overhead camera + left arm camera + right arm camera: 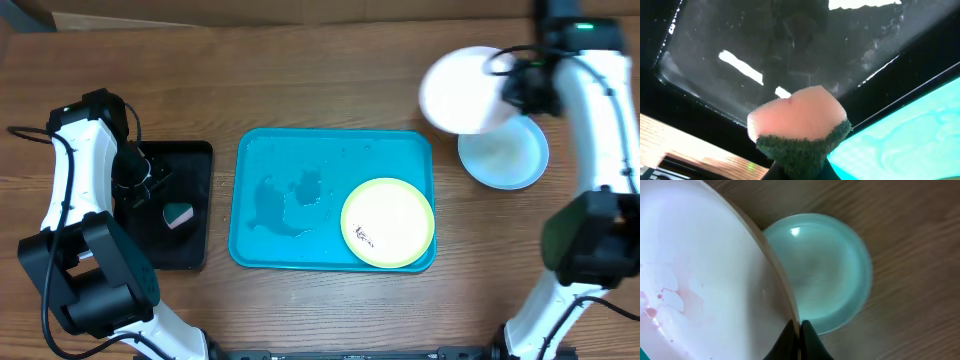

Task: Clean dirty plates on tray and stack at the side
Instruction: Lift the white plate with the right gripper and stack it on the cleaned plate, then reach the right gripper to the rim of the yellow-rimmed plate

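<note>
Our right gripper (800, 329) is clamped on the white plate (458, 90) at its rim, plate tilted. The light blue plate (510, 155) sits just below it, right of the tray (262, 150). Left gripper (800, 171) pinches the sponge (797, 117) over the black tray (190, 250). The yellow-green plate (388, 222) lies on the tray, nearer our right arm.

No legible text, labels, brands or numbers in any view; closest thing is a small dark squiggle (362, 237) on the yellow-green plate (395, 205), too small to read as characters.
</note>
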`<state>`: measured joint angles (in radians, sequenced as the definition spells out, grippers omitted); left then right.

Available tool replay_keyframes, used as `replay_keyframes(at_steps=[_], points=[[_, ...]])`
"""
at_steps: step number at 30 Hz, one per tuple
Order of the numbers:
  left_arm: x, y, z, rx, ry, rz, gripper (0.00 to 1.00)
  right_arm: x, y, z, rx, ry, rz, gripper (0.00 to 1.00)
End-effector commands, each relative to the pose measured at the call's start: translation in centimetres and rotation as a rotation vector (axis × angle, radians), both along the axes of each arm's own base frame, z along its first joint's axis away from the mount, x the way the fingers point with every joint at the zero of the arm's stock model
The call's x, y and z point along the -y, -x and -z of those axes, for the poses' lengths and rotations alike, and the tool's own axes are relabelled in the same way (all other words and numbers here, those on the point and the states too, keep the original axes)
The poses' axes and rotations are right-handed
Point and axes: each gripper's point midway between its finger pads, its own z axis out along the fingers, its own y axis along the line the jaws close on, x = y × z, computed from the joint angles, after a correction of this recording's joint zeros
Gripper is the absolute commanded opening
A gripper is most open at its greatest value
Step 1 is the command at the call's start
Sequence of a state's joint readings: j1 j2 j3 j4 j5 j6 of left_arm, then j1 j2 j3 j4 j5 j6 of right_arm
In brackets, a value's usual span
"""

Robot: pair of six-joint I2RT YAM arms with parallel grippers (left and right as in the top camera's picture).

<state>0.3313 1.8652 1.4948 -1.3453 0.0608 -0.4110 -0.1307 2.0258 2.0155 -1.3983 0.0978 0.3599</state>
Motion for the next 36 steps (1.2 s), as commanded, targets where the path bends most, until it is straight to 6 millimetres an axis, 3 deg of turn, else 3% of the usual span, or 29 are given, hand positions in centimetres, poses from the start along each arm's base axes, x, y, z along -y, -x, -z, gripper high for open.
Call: replay_keyframes(at_steps=[1,4,9,19,21,22,24,25,26,31,36], points=[[0.1,-0.2,-0.4,0.024,0.005,0.012,0.04,2.7,1.2,-1.0,0.026,-0.086,0.097,0.04],[0.0,-0.3,-0.4,0.03,0.003,0.012,0.04,5.3,2.3,-0.5,0.015,-0.101,0.166,0.04],[0.0,-0.3,-0.4,0.03,0.003,0.012,0.04,7.2,3.7,1.7,-0.035,-0.097,0.219,0.04],[0.0,-0.4,-0.4,0.031,0.003,0.012,0.04,6.8,5.5,8.1,-0.114,-0.116,0.227,0.05],[0.0,-0.4,-0.4,0.032,0.003,0.012,0.04,6.5,5.6,8.4,-0.12,-0.13,0.225,0.11],[0.0,-0.4,-0.4,0.031,0.003,0.012,0.04,6.3,5.6,8.4,-0.12,-0.141,0.223,0.22],[0.0,-0.4,-0.4,0.032,0.003,0.012,0.04,5.5,5.4,8.4,-0.114,-0.185,0.208,0.7],[0.0,-0.4,-0.4,0.032,0.003,0.012,0.04,5.0,5.3,8.4,-0.109,-0.218,0.203,0.86],[0.0,-0.4,-0.4,0.032,0.003,0.012,0.04,4.2,5.2,8.3,-0.105,-0.26,0.189,0.93],[0.0,-0.5,-0.3,0.035,0.002,0.012,0.04,-1.8,4.6,6.8,-0.052,-0.53,-0.068,0.95],[0.0,-0.5,-0.3,0.035,0.001,0.012,0.04,-7.8,5.3,5.1,-0.041,-0.628,-0.365,1.0]])
